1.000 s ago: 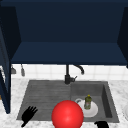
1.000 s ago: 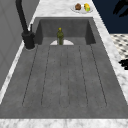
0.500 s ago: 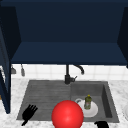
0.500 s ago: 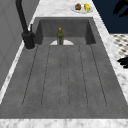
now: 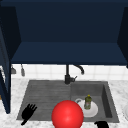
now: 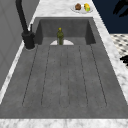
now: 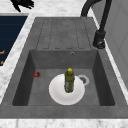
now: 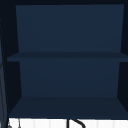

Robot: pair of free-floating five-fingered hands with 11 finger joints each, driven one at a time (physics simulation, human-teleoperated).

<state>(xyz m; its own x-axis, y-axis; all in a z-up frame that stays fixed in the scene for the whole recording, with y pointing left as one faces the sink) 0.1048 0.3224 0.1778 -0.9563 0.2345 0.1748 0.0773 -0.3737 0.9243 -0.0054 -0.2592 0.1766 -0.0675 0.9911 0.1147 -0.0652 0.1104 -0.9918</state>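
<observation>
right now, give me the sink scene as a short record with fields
left hand: open hand with fingers spread, over the drainboard front left corner
right hand: at the sink's front edge, holding nothing
basin: green bottle upright on white plate
also: red ball; black faucet; open blue cabinet

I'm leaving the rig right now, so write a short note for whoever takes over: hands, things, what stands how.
Left hand: open, fingers spread, in the air over the drainboard's front left corner, holding nothing.
Right hand: at the sink's front edge on the right; fingers not readable.
Green bottle: upright on the white plate in the basin, untouched by either hand.
A red ball shows in front of the sink.
Open wall cabinet: shelves bare.
</observation>
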